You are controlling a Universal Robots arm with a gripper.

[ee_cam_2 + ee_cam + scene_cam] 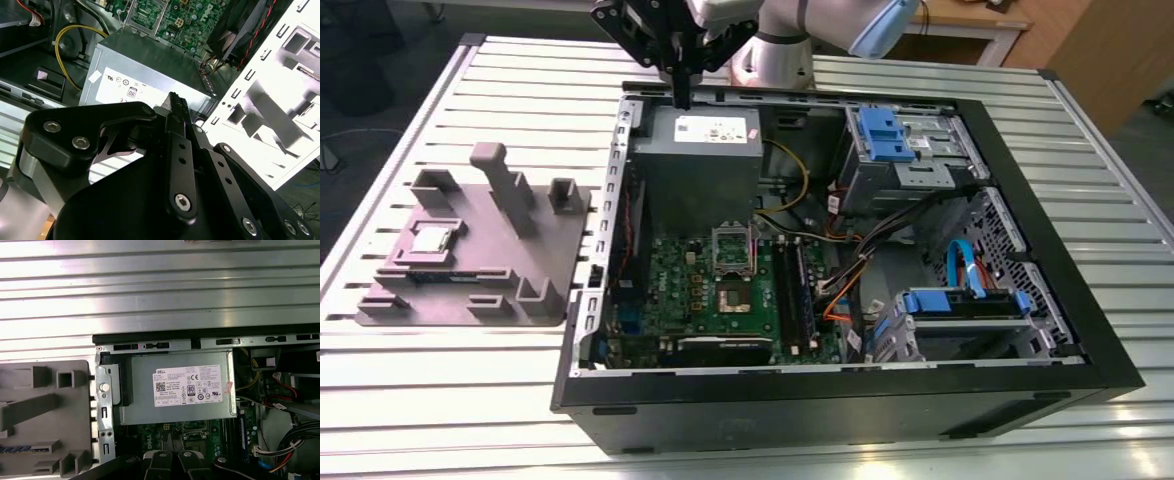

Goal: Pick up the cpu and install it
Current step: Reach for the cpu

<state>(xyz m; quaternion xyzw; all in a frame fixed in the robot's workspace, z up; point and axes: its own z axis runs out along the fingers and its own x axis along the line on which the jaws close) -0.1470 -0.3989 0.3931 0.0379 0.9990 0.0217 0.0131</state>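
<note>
Here, the cpu [431, 240] lies flat, silvery top up, on the grey fixture tray [534, 262] at the exterior view's left. The tray rests on the slatted metal worktop [454, 400], just beside the open computer case [854, 405]. The hand [680, 98] hangs over the far end of the case, above the grey power supply [696, 150], well apart from the cpu. Its fingers [176, 107] are drawn narrow, pressed together with nothing between them, and in both wrist views the power supply's white label [187, 385] lies beyond them. Inside the case the green motherboard [670, 300] lies nearer the camera than the power supply, its socket [735, 292] uncovered.
</note>
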